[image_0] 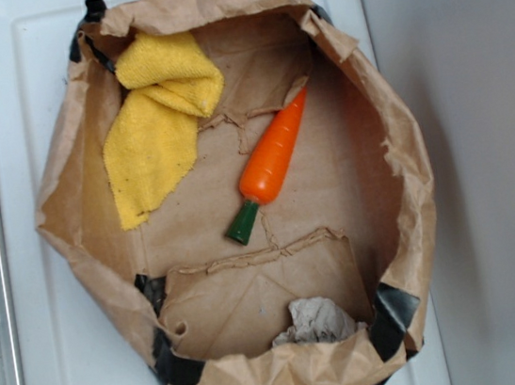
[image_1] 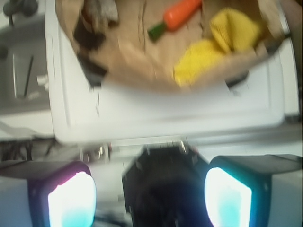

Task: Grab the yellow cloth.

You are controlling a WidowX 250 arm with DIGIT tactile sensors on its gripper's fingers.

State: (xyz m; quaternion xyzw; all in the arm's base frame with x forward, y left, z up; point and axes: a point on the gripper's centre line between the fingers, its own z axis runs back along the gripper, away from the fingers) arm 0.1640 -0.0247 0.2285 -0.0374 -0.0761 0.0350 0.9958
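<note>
We hover well short, claw [image_1: 149,196] spread; next we reach for the crumpled bright-yellow terry cloth [image_0: 158,120] at eleven o'clock.

A brown paper bag [image_0: 396,165] lies open on a white worktop [image_0: 60,351], holding an orange toy carrot [image_0: 272,157] and a crumpled paper wad [image_0: 317,322], well apart.

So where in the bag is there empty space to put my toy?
The bag floor is bare right of the carrot, and between the carrot's green end and the paper wad. The upper left is crowded: the yellow cloth fills it.
</note>
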